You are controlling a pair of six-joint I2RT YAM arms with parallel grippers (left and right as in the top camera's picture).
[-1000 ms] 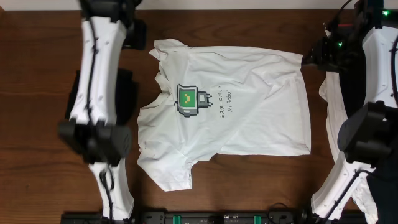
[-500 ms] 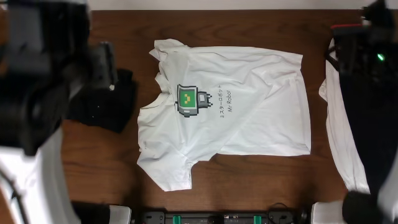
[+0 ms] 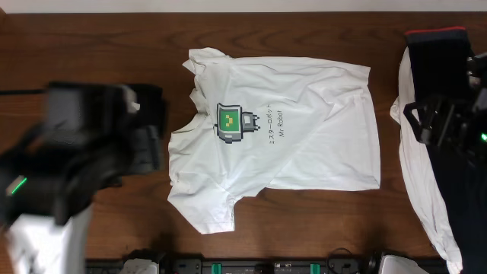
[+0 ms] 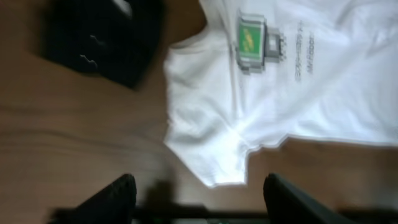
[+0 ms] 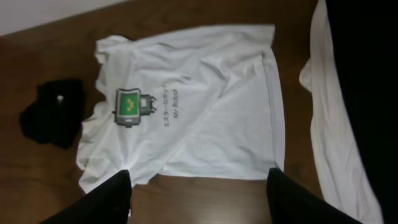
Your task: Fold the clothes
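A white T-shirt (image 3: 304,144) with a green robot print lies spread flat on the brown table, collar to the left. It also shows in the left wrist view (image 4: 298,81) and in the right wrist view (image 5: 199,124). My left gripper (image 4: 199,183) is open and empty, held high over the table's front left, apart from the shirt. My right gripper (image 5: 199,177) is open and empty, held high at the right. In the overhead view the left arm (image 3: 76,160) and the right arm (image 3: 449,122) are blurred, their fingers not distinct.
A black garment (image 4: 99,40) lies left of the shirt, partly hidden by my left arm in the overhead view. At the right lie a white garment (image 3: 418,183) and a dark one with a red edge (image 3: 437,38), both also in the right wrist view (image 5: 329,124).
Both arms have swung from the far side of the table toward the front and up toward the camera. The T-shirt has not moved.
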